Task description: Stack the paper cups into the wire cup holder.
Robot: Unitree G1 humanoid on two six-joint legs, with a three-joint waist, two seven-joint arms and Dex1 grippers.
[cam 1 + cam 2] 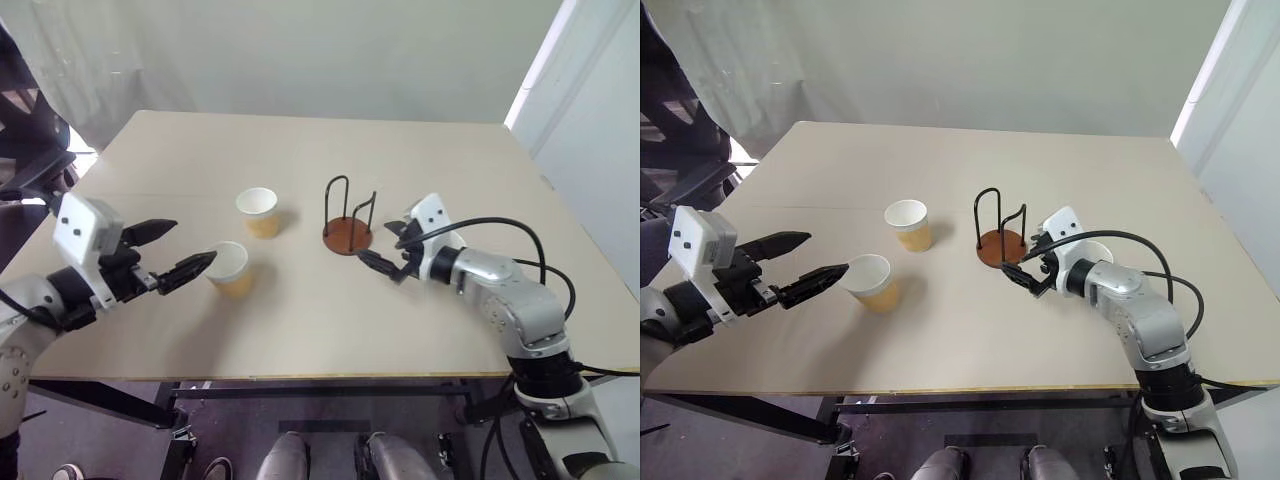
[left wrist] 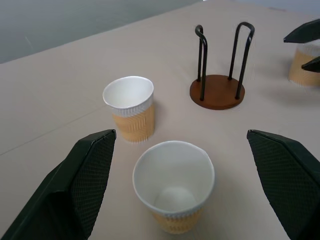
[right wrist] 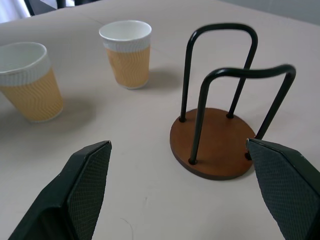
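Two paper cups stand upright on the tan table: one farther back, one nearer. My left gripper is open, level, with its fingertips either side of the nearer cup, one tip close to the rim. The wire cup holder, a reddish-brown disc with two black loops, stands empty to the right of the cups. My right gripper is open just in front of the holder, holding nothing. A third cup stands behind the right gripper, partly hidden by it.
The table's near edge runs below both grippers. A dark chair stands off the table's left side. A black cable loops over my right forearm. A pale wall lies beyond the far edge.
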